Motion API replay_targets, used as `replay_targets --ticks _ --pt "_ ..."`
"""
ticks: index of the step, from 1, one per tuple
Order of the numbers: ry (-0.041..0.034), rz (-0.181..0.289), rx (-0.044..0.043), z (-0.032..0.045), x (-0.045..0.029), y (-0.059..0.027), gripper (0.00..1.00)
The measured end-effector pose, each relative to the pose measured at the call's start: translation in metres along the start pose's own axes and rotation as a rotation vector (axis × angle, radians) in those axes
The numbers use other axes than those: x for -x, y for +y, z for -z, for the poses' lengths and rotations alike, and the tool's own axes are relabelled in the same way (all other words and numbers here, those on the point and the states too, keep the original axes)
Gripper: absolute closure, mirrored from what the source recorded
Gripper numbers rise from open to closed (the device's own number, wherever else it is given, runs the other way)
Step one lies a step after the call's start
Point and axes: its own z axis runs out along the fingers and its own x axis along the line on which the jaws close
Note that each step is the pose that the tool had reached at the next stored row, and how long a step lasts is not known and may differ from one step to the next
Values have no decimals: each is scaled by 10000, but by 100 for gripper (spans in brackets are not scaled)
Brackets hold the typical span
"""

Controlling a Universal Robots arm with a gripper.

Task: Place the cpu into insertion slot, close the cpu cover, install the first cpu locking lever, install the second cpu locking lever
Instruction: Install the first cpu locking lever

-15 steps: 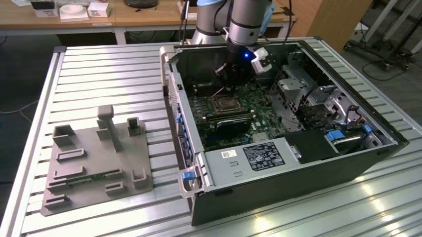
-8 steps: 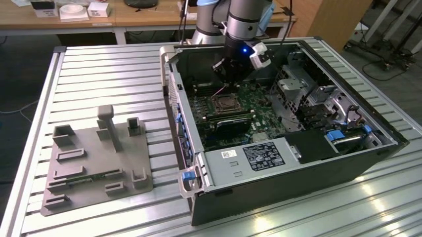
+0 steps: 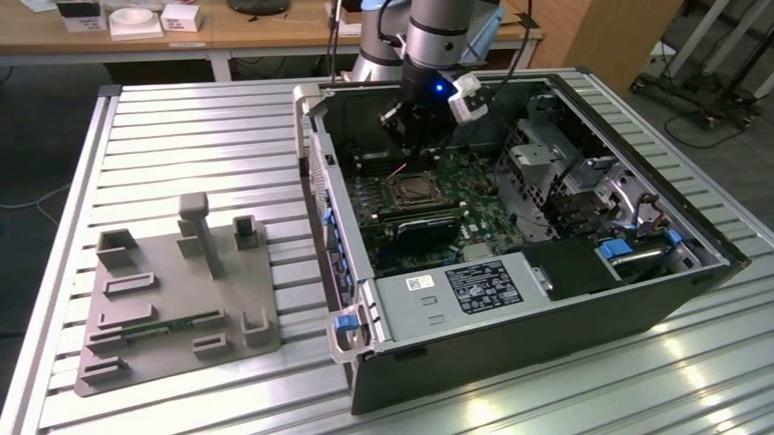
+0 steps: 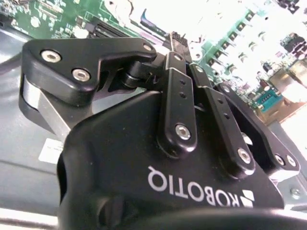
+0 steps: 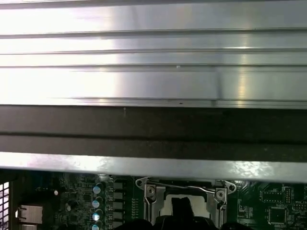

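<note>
The insertion slot [image 3: 411,188] lies on the green board inside the open computer case. My gripper [image 3: 418,147] hangs just above it, slightly toward the case's back wall. In the second wrist view the gripper [image 4: 178,37] has its fingers drawn together, shut, and nothing shows between the tips. In the first wrist view the silver cpu cover [image 5: 220,203] lies flat on the slot, and a thin wire lever [image 5: 182,188] runs across one edge. The dark fingertips [image 5: 182,210] hover over the cover's opening. A pale flat surface shows there; I cannot tell whether it is the cpu.
The case [image 3: 677,299] lies open-side-up on a slatted metal table [image 3: 194,118]. A grey box with a black label [image 3: 466,288] fills the case's near end. Drive cages [image 3: 568,181] stand toward the exterior view's right. A grey fixture plate [image 3: 181,299] sits on the table at the left.
</note>
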Motion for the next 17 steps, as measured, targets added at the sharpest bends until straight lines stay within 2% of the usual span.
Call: replay_targets --ticks 4,6,17 --pt "-5 8 235 -1 -5 1 89" --pt "-7 9 316 -6 -6 3 89" --pt "-7 11 325 -88 -3 51 89"
